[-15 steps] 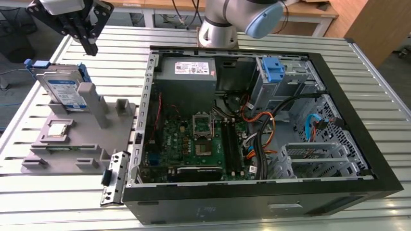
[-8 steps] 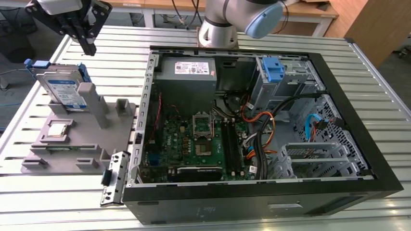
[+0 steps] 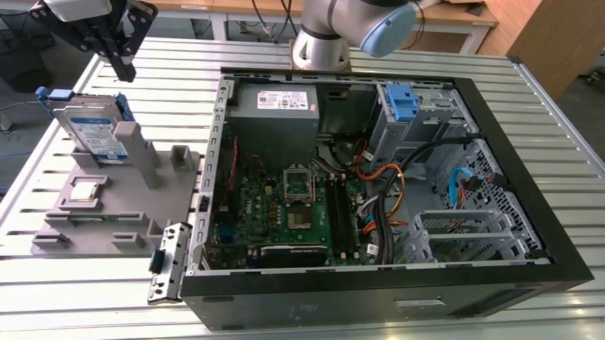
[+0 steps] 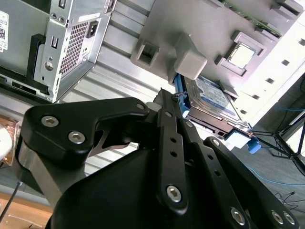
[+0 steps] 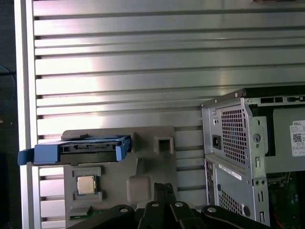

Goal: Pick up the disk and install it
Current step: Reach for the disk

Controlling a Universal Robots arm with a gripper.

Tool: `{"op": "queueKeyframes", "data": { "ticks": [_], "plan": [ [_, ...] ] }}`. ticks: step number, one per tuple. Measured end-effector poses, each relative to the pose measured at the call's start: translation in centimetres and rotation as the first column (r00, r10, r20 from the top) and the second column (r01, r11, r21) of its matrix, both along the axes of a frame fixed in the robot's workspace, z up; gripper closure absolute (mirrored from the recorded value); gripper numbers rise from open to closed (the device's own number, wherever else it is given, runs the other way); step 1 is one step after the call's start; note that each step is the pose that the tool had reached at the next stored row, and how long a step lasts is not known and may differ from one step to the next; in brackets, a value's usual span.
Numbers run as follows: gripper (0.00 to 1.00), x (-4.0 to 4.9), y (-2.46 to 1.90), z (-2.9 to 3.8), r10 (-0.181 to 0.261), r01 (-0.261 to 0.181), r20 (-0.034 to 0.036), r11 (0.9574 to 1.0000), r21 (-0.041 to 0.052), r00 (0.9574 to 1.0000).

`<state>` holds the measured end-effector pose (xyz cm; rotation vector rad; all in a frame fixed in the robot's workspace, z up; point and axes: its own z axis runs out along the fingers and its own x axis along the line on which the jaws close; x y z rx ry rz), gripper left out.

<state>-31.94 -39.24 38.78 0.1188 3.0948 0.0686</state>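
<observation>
So the disk (image 3: pixel 95 134) on the exterior view's left sits in a grey holder (image 3: pixel 132 205), lower part tucked behind its posts (label print's way too small to read). The gripper (image 3: pixel 125 73) and the arm (image 3: pixel 326 32) get chopped by the top edge. In the second wrist view the gripper covers a chunk of the disk.

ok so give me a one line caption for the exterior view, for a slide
Shut pincer hovers near the disk, standing on edge in a grey holder beside the open computer case.
</observation>
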Motion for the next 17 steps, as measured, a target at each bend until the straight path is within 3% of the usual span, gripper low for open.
{"op": "queueKeyframes", "data": {
  "ticks": [10,12,14,17],
  "plan": [
    [0.89,-0.48,0.02,-0.03,-0.001,0.001,-0.0007,1.0,0.0001,1.0],
    [0.89,-0.48,0.03,-0.05,-0.002,0.002,-0.0081,1.0,0.0,1.0],
    [0.89,-0.47,0.02,-0.07,-0.001,0.001,-0.0206,1.0,0.0,0.9998],
    [0.89,-0.48,0.02,-0.07,-0.001,0.001,-0.0216,1.0,-0.0001,0.9998]
  ]
}}
